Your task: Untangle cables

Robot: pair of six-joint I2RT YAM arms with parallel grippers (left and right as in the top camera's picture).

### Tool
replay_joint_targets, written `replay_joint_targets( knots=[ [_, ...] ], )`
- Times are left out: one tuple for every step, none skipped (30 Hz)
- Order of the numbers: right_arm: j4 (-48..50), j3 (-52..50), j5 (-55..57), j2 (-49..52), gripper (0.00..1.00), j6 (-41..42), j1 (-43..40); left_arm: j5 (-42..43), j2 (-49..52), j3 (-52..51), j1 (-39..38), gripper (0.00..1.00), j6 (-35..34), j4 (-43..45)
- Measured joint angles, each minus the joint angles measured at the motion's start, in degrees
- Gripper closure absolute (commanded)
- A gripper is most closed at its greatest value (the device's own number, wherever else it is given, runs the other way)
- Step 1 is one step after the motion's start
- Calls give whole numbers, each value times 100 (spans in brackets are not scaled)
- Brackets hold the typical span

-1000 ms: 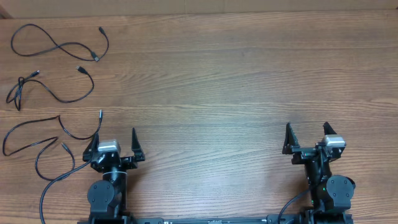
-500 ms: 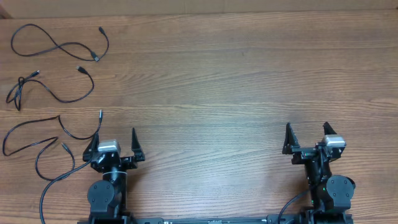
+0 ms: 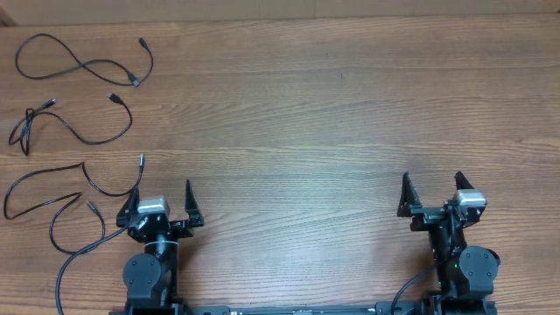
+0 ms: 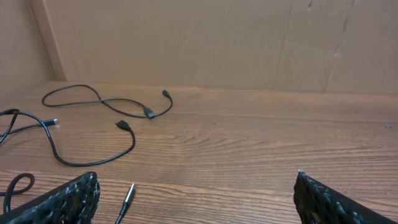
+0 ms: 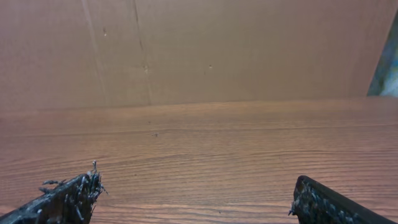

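Three thin black cables lie apart on the wooden table (image 3: 306, 114), stacked down the left of the overhead frame: the upper cable (image 3: 85, 61), the middle cable (image 3: 86, 141), and the lowest cable (image 3: 85, 166), just beside the left gripper (image 3: 163, 188). A cardboard wall (image 4: 186, 43) backs the table. Both arms sit folded at the bottom edge. The left gripper and the right gripper (image 3: 430, 179), at lower right, are spread wide and grip nothing.
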Motion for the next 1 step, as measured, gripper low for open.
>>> replay_joint_targets(
  knots=[
    [2,0,-2,0,0,2,0,0,0,0,0,0,0,0]
  ],
)
